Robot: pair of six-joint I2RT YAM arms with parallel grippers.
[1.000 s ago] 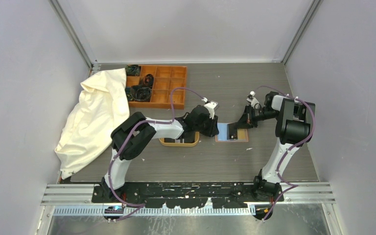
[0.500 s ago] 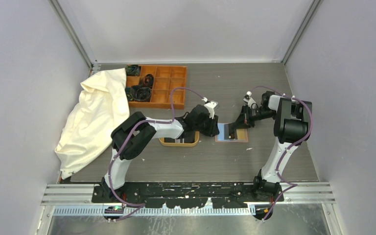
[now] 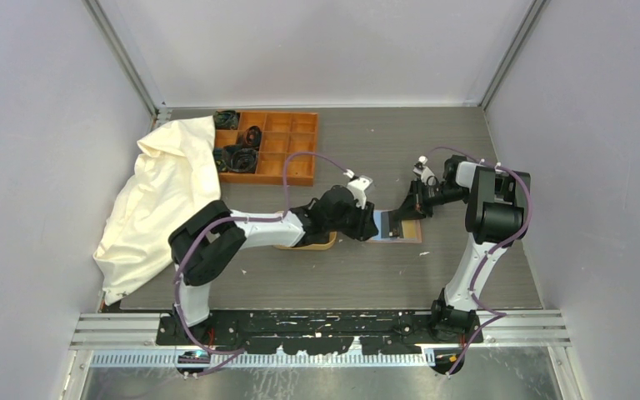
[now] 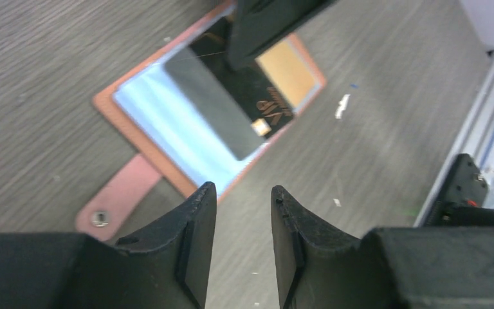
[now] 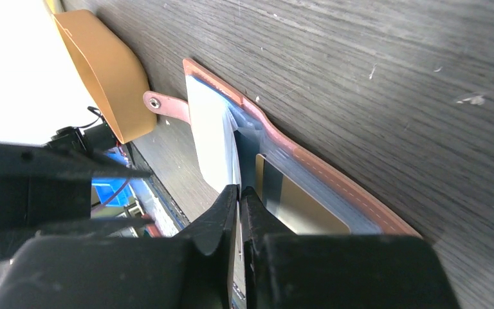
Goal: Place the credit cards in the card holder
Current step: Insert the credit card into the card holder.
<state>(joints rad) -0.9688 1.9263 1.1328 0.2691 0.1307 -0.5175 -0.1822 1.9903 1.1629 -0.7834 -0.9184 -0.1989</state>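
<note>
The work cell has pale walls [image 3: 317,50] on three sides and a grey wood-grain surface [image 3: 467,150]. An orange compartment box [image 3: 279,158] stands at the far left of the surface. A white cloth [image 3: 162,196] lies crumpled beside it.

Left claw [image 4: 243,193]: the fingers are spread with a clear gap between them, and nothing is in the gap. This claw hangs above the surface. The card holder [image 4: 161,122] lies just ahead of it, opened flat with the pale blue lining facing up. The holder's snap tab [image 4: 112,203] points toward this claw, a little to the left of the fingertips. The oval wooden tray [image 5: 106,71] sits just behind this claw and is largely hidden under the left arm in the top view.

Right claw [image 5: 239,193]: the fingers are pressed almost together, and the edge of a black credit card [image 4: 231,103] sits in the narrow slit between them. The card runs forward from the fingertips and lies across the holder's lining. One end of the card is beside the tan pocket, and gold lettering shows on its face. The right claw meets the holder from the side opposite the left claw. The two claws are near each other but apart.
</note>
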